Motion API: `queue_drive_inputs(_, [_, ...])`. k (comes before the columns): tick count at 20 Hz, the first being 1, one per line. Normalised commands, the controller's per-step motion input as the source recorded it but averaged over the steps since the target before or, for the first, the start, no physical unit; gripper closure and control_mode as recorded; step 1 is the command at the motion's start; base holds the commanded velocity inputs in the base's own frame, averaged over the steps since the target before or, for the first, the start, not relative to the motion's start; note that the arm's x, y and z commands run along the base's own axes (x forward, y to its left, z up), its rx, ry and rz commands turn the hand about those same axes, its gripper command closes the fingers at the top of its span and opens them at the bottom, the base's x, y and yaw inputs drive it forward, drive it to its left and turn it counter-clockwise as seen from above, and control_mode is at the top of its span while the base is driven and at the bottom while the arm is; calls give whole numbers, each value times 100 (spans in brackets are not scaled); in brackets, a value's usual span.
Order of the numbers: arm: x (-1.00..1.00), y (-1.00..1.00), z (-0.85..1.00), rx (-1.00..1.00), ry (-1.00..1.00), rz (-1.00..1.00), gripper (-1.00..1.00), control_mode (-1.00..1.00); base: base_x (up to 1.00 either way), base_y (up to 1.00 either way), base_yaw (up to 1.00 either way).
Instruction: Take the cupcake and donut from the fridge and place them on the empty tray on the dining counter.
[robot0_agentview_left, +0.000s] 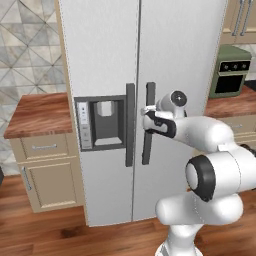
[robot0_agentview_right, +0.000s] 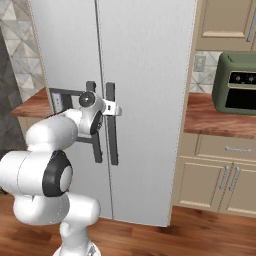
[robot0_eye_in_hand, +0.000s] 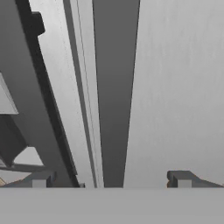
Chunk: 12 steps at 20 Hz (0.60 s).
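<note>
The silver-grey fridge (robot0_agentview_left: 100, 50) (robot0_agentview_right: 145, 75) (robot0_eye_in_hand: 183, 87) stands with both doors closed. My gripper (robot0_agentview_left: 146, 110) (robot0_agentview_right: 116, 109) (robot0_eye_in_hand: 110, 180) is open at the right door's dark vertical handle (robot0_agentview_left: 148, 135) (robot0_agentview_right: 112, 140) (robot0_eye_in_hand: 116, 87). In the hand view the handle runs up between the two spread fingertips (robot0_eye_in_hand: 39, 179), and neither touches it. The left door's handle (robot0_agentview_left: 130, 125) (robot0_eye_in_hand: 39, 87) and the water dispenser panel (robot0_agentview_left: 104, 122) lie just to the left. The cupcake and donut are hidden behind the closed doors. The tray and the dining counter are out of view.
Wood-topped beige drawer cabinets flank the fridge on the left (robot0_agentview_left: 40, 115) and on the right (robot0_agentview_right: 220, 120). A green toaster oven (robot0_agentview_left: 230, 70) (robot0_agentview_right: 235, 82) sits on the right cabinet top. Wood floor (robot0_agentview_left: 60, 230) runs in front of the fridge.
</note>
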Motion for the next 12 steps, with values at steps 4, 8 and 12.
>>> queue_drive_inputs(4, [59, 0, -21, 0, 0, 0, -100, -100, 0, 0, 0])
queue_drive_inputs(8, [60, 0, -23, 0, 0, 0, -100, -100, 0, 0, 0])
queue_drive_inputs(12, [50, 0, -22, 0, 0, 0, -100, -100, 0, 0, 0])
